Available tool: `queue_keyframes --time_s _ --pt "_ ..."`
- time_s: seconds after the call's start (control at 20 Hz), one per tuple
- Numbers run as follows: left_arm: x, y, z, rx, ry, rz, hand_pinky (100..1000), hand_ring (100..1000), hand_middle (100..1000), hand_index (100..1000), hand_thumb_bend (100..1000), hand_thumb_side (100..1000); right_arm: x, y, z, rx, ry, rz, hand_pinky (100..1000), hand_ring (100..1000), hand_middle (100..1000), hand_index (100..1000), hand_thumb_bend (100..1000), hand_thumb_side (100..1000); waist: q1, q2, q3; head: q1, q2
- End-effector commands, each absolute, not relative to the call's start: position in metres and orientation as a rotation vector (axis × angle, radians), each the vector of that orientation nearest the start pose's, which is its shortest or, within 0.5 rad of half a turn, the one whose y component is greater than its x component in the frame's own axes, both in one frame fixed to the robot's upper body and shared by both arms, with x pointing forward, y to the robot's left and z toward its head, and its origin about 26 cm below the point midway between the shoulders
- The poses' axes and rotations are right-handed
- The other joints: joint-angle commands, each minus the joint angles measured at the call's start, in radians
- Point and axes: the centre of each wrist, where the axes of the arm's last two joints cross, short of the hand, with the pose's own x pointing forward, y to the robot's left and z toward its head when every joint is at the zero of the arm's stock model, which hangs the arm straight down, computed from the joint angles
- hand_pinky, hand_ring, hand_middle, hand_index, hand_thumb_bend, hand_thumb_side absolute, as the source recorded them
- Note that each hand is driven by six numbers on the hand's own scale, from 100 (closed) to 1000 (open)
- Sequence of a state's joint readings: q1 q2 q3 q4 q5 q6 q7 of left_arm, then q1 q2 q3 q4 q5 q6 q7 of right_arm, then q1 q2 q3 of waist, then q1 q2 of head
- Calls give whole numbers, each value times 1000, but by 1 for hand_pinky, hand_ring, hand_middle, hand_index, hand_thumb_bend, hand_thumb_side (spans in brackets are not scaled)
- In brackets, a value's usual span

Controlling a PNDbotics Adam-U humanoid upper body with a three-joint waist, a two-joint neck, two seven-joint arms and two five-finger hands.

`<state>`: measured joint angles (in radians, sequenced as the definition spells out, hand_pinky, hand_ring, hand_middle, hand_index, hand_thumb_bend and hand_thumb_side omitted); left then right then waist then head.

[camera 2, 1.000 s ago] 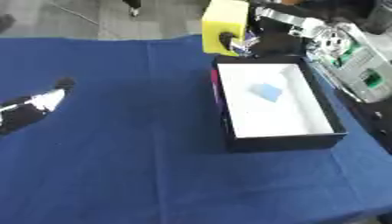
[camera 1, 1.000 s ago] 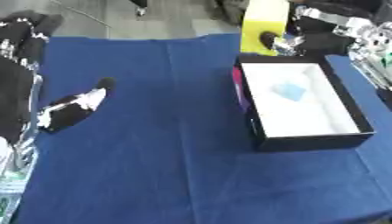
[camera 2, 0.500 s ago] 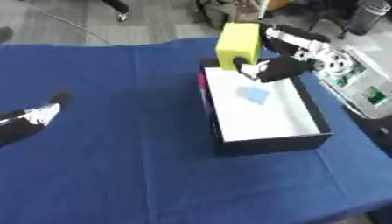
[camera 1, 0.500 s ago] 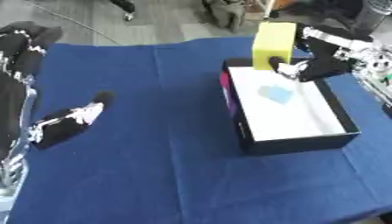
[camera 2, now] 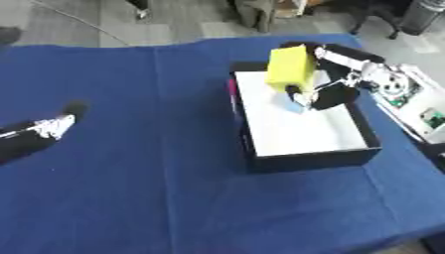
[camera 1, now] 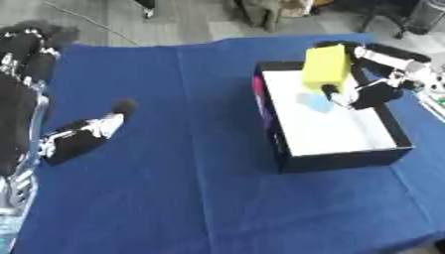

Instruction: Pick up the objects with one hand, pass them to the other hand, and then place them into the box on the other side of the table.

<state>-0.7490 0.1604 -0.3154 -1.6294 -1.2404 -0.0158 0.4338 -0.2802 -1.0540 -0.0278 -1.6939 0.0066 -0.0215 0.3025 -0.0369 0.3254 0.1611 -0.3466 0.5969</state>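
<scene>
Across the whole counter (camera 1: 174,198) lies a blue cloth, its near and left stretches bare and wide, with creases running through it; its far edge meets grey floor at the top of both views. On the robot's right side sits the black box (camera 1: 343,159) with a white floor, its near wall well back from the cloth's near edge and its right wall close to the cloth's right border. Over the far part of this box hangs the right hand (camera 1: 365,92), fingers and thumb curled round a yellow block (camera 1: 326,68), which stands upright above the middle of the box's far side and covers part of the far wall. Below the block a small pale blue thing (camera 2: 295,101) lies on the white floor, partly hidden by the hand; its shape is hard to make out. A thin pink strip shows on the box's outer left wall. At the left edge the left hand (camera 1: 83,136) lies low on the cloth with fingers stretched out and empty, cut off by the frame in the right eye view.
</scene>
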Motion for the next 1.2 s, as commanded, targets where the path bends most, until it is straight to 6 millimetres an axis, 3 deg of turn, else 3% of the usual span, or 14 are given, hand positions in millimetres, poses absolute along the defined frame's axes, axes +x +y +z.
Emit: queue_keyframes --time_s 0.05,0.2,0.4,0.45,0.5,0.55,0.6,0.9,1.2 --pt "364 109 239 -1477 2723 803 811 795 695 839 624 429 308 -423 275 -751 -1620 1157 1000 1000 1000 1000 100 100 1 -18 -1 4 1" --pt "363 106 239 -1454 2720 811 811 795 695 839 626 428 309 -428 272 -774 -1602 1163 1000 1000 1000 1000 106 124 1 -17 0 3 1" --pt "362 105 239 -1436 2718 821 813 796 696 839 626 429 310 -432 267 -833 -1578 1197 1000 1000 1000 1000 329 292 0 -17 2 4 4" --pt "362 105 239 -1436 2719 822 813 796 695 838 625 430 310 -433 266 -847 -1572 1214 1000 1000 1000 1000 361 272 0 -17 2 4 4" --pt "362 105 239 -1435 2719 823 813 796 695 838 626 429 310 -434 265 -854 -1569 1234 1000 1000 1000 1000 414 177 0 -16 3 4 4" --pt "362 105 239 -1434 2718 825 814 797 695 838 626 430 310 -434 263 -853 -1569 1261 1000 1000 1000 1000 345 100 0 -16 3 4 4" --pt "362 105 239 -1434 2717 826 814 796 694 838 626 429 311 -435 262 -854 -1569 1293 1000 1000 1000 1000 264 100 0 -16 4 5 4" --pt "361 104 240 -1426 2718 819 815 796 688 836 628 426 312 -446 257 -916 -1560 1340 1000 1000 1000 1000 273 100 1 -14 4 13 8" --pt "361 105 240 -1429 2719 818 813 795 684 834 628 426 312 -447 256 -915 -1572 1313 1000 1000 1000 1000 197 100 2 -14 3 14 8"
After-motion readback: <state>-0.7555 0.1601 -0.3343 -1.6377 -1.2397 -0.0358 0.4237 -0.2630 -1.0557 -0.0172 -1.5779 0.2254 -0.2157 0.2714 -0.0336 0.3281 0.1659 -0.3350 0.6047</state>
